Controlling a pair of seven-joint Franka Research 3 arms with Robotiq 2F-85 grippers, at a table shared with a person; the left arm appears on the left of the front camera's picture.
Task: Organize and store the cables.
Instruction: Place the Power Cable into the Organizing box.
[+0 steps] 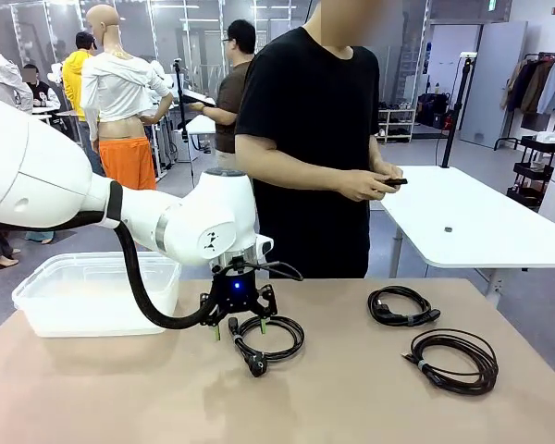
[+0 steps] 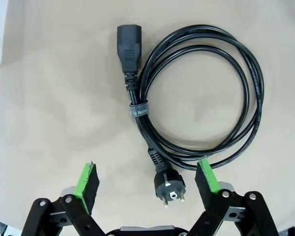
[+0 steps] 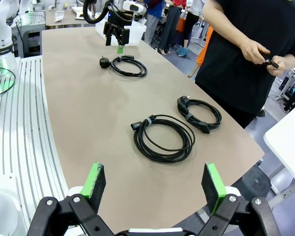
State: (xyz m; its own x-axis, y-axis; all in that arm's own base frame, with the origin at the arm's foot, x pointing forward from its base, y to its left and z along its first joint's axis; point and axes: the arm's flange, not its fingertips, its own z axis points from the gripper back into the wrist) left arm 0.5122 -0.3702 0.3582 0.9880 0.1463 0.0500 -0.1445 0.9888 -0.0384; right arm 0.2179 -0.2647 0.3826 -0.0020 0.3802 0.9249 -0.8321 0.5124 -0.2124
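1. Left gripper (image 2: 146, 167) hangs with fingers spread wide, empty; the strap-tied cable (image 2: 250, 98) lies on the table (image 2: 49, 98) beyond the fingertips, its round plug (image 2: 169, 189) between them.
2. Right gripper (image 3: 153, 169) is also spread and empty; a second cable (image 3: 188, 140) lies ahead of its fingers, a third cable (image 3: 189, 117) just beyond.

On the table (image 1: 351, 407), the middle cable (image 1: 255, 362) has a bin (image 1: 92, 291) at its ten o'clock, a second cable (image 1: 405, 320) at two o'clock and a third cable (image 1: 487, 363) at four o'clock.
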